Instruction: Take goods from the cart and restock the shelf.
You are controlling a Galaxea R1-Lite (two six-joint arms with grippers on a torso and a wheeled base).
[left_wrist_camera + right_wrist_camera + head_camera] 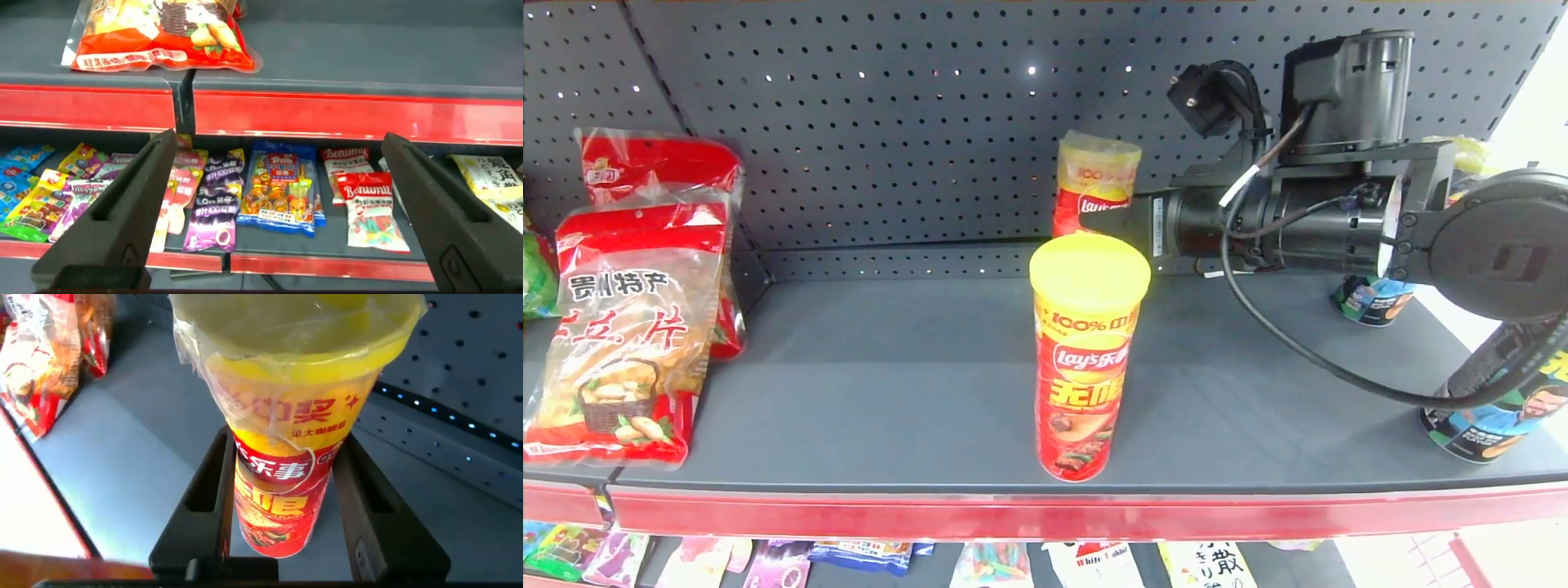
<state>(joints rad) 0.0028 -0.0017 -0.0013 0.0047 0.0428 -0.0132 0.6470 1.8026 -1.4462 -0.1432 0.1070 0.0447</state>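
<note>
A red chip can with a yellow lid stands upright near the front edge of the grey shelf. Behind it, close to the pegboard back wall, a second can of the same kind sits between the fingers of my right gripper, which comes in from the right. In the right wrist view that can is clamped between the two black fingers; whether its base touches the shelf I cannot tell. My left gripper is open and holds nothing, level with the shelf below.
Red snack bags lean at the shelf's left end. Two printed cups stand at the right, under my right arm. Candy packs fill the lower shelf. Bare shelf lies between the bags and the front can.
</note>
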